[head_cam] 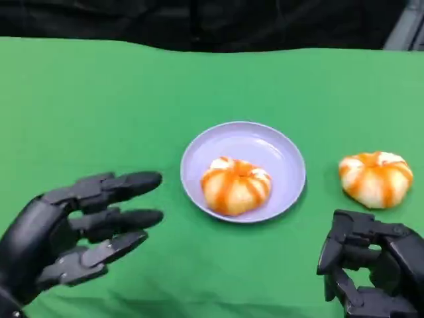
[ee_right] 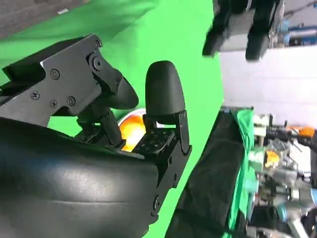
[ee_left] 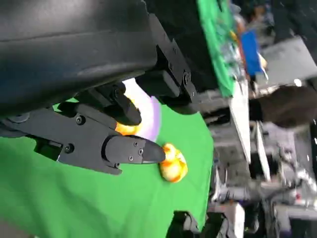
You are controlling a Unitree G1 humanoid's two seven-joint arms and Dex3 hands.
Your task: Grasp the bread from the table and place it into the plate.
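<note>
1. One bun (head_cam: 234, 185) was already seen lying in the plate (head_cam: 281, 154), at the middle of the green tabletop (head_cam: 99, 112).
2. A second bun (head_cam: 375, 177) was seen on the tabletop, apart from the plate on the robot's right side.
3. The right robot hand (head_cam: 371, 271) was placed just short of this second bun, on the near side of it; the bun lay ahead of the hand, away from the robot and only slightly to one side.
4. The left robot hand (head_cam: 73, 232) was set well apart from that bun, with the plate between them, so the right robot hand was judged the nearer for the grasp.
5. The left robot hand's fingers were spread and nothing was held; the right robot hand's fingers were curled inward, with nothing seen in them.
6. The bun was round and domed, so no long axis or heading could be named; its striped top was turned upward.
</note>
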